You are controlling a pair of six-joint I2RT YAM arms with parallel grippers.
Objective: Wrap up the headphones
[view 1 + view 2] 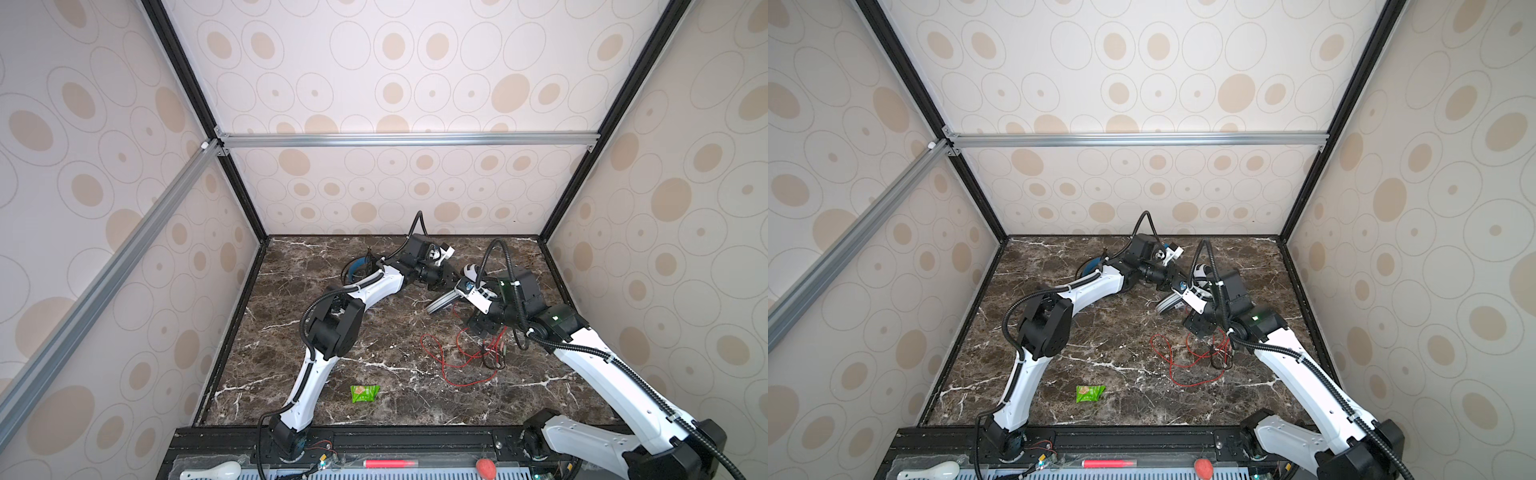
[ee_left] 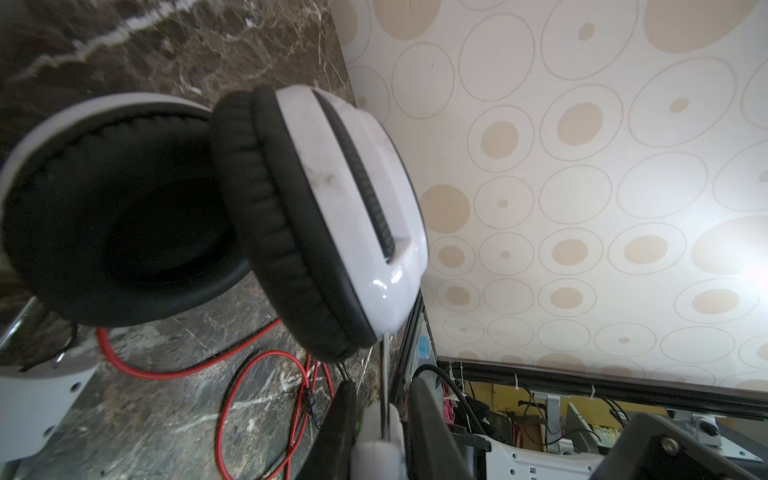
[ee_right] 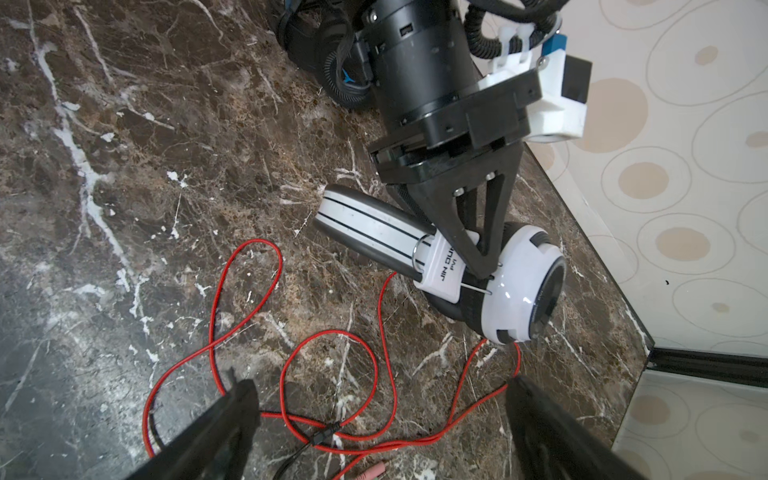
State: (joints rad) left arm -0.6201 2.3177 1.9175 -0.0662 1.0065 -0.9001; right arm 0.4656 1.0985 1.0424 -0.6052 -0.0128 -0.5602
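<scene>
Dark marble counter inside a walled booth w/ dotted panels. Far back, left of centre: black headset w/ blue inner band, lying on the counter and partly hidden behind the left arm in both top views; nothing grips it. Front, left of centre: small green packet, alone and well apart from everything else. Centre-back: left tool is clenched on the white headset, pinching it where the headband meets the ear cup, right by the white slider piece w/ printing on it. The white headband sticks out toward the middle of the counter; the ear cup sits toward the right wall. The left wrist view shows both black cushions close up and the cup's white shell w/ a dark slot. Can't tell whether the headset rests on the counter or is raised. Its red cable runs from the cup and sprawls in loose loops over the counter, right of centre, toward the front; pink plugs lie at the end. Right side: right tool is released, jaws spread wide, low over the cable loops; they lie in the gap below, nothing gripped.
</scene>
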